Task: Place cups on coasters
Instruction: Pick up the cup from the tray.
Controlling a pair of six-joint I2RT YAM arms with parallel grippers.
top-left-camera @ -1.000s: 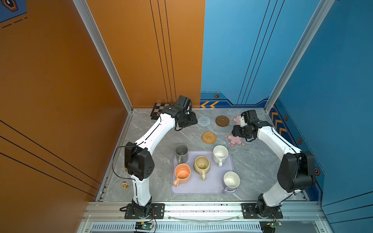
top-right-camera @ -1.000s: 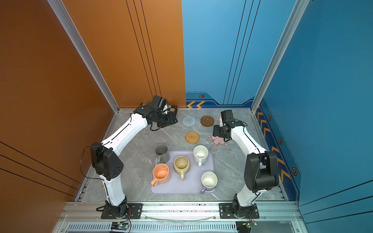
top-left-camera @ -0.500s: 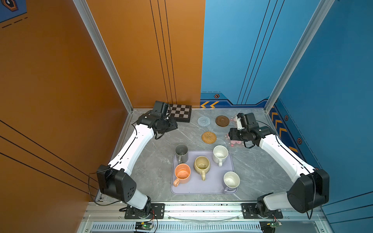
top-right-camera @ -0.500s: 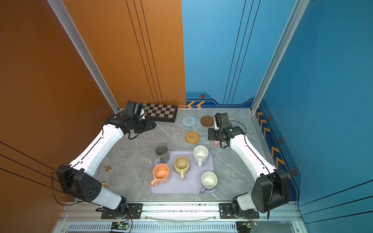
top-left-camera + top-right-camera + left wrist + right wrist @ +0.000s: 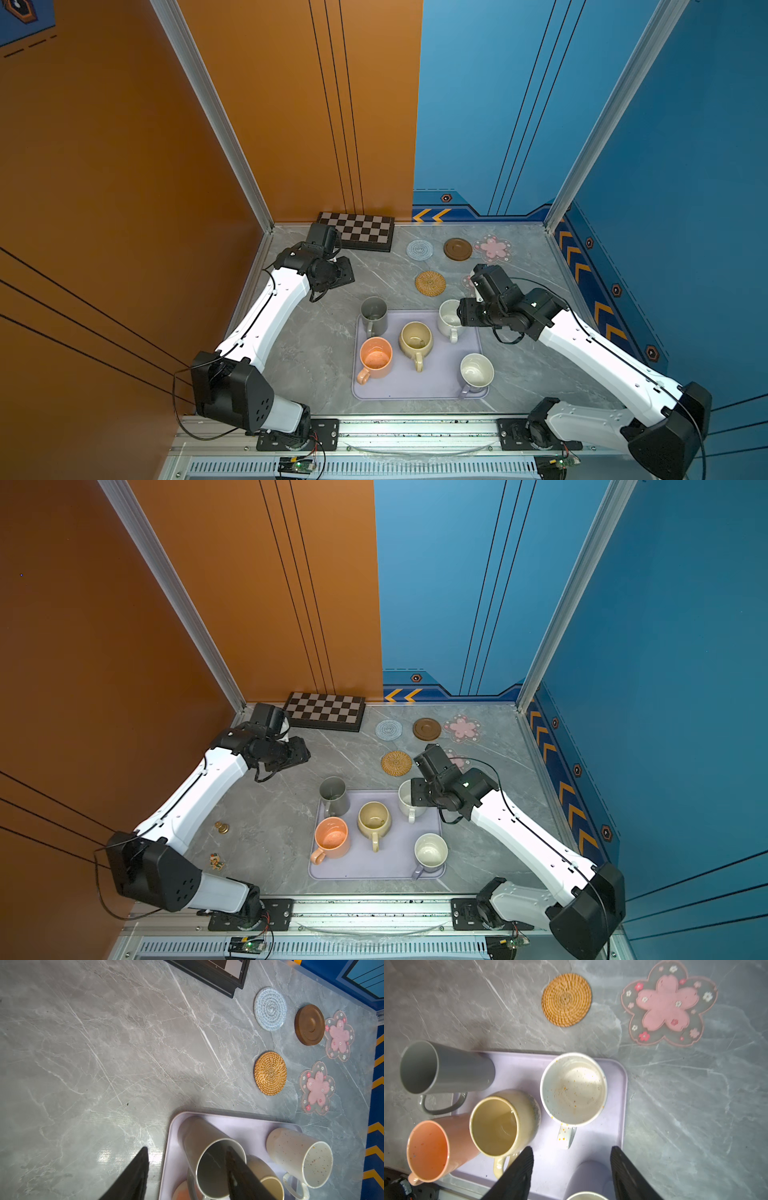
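Five cups stand on the lavender tray (image 5: 440, 384): grey (image 5: 374, 313), orange (image 5: 376, 357), beige-yellow (image 5: 415, 338), speckled white (image 5: 448, 321) and lavender (image 5: 476, 371). Beyond the tray lie the coasters: rattan (image 5: 430, 283), blue spiral (image 5: 419, 250), brown disc (image 5: 457, 249), a pink flower (image 5: 492, 248), and a second flower (image 5: 668, 1001) partly hidden under my right arm in both top views. My left gripper (image 5: 187, 1150) hangs open above the table, far-left of the grey cup (image 5: 199, 1136). My right gripper (image 5: 572, 1148) is open above the speckled cup's (image 5: 573, 1088) handle, holding nothing.
A chequered board (image 5: 324, 717) lies flat near the back wall behind my left gripper. A small brass piece (image 5: 221, 827) and a tiny figure (image 5: 216, 861) lie on the table's left near side. Blue and orange walls enclose the table.
My left arm has swung back from the far coasters to the left, uncovering the chequered board. My right arm has drawn back from the pink flower coaster to above the speckled cup.
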